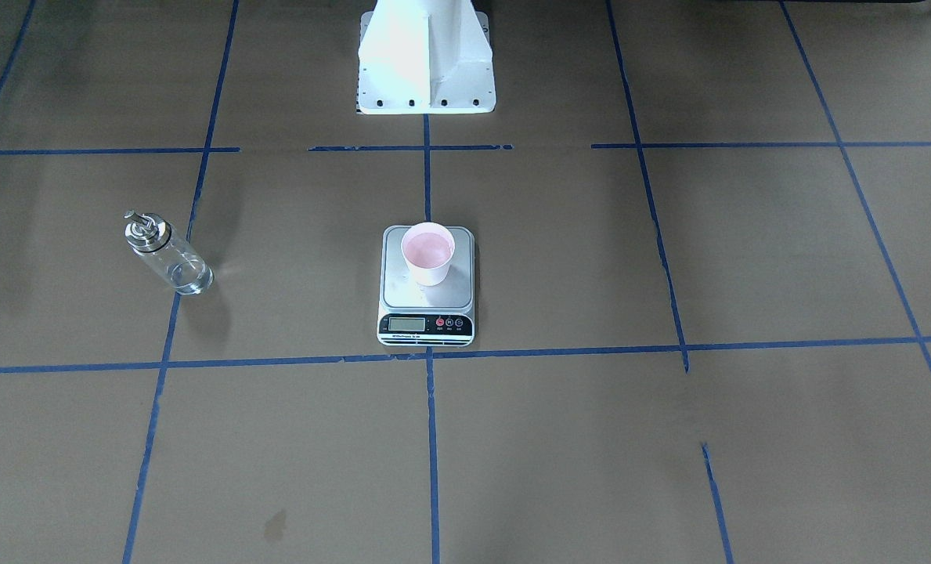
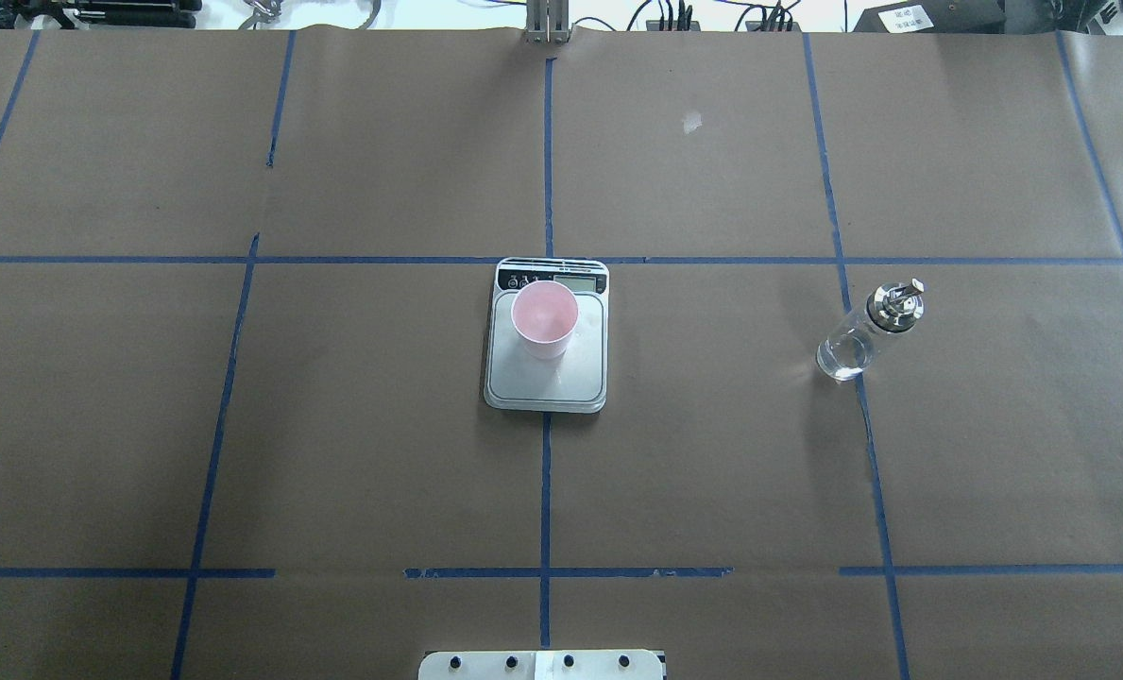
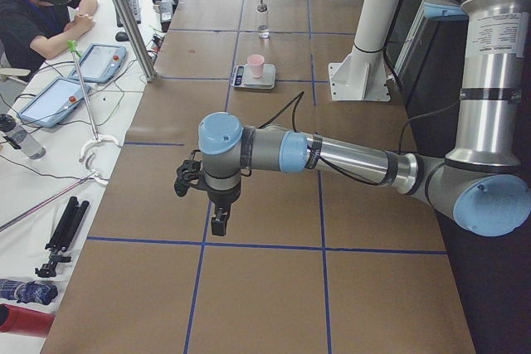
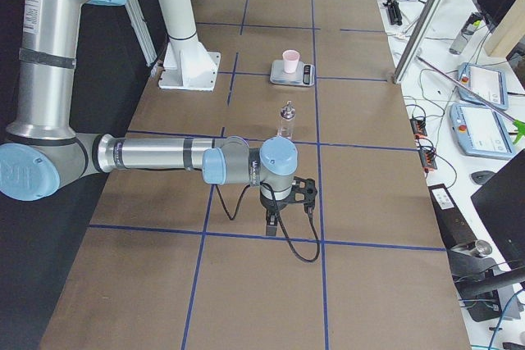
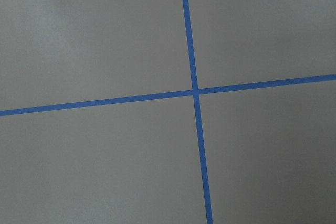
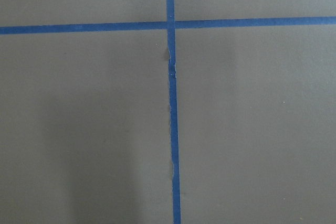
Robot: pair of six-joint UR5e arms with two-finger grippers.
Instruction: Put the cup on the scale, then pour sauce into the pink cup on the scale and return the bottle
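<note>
The bottle (image 2: pixel 861 336) stands upright, long axis vertical, on the table (image 2: pixel 334 425) well right of the scale (image 2: pixel 547 378), its small metal spout tipped rightward. It is clear cylindrical glass with a shiny collar. The tapered pink cup (image 2: pixel 544 319) sits mouth-up on the flat silver scale, near its middle. The left gripper (image 3: pixel 217 223) and right gripper (image 4: pixel 271 220) hang over the table ends; I cannot tell their opening or hold.

Brown table (image 2: pixel 712 453), blue tape grid (image 2: pixel 545 491); seated person (image 3: pixel 33 14), two tablets (image 3: pixel 104 60) alongside.
</note>
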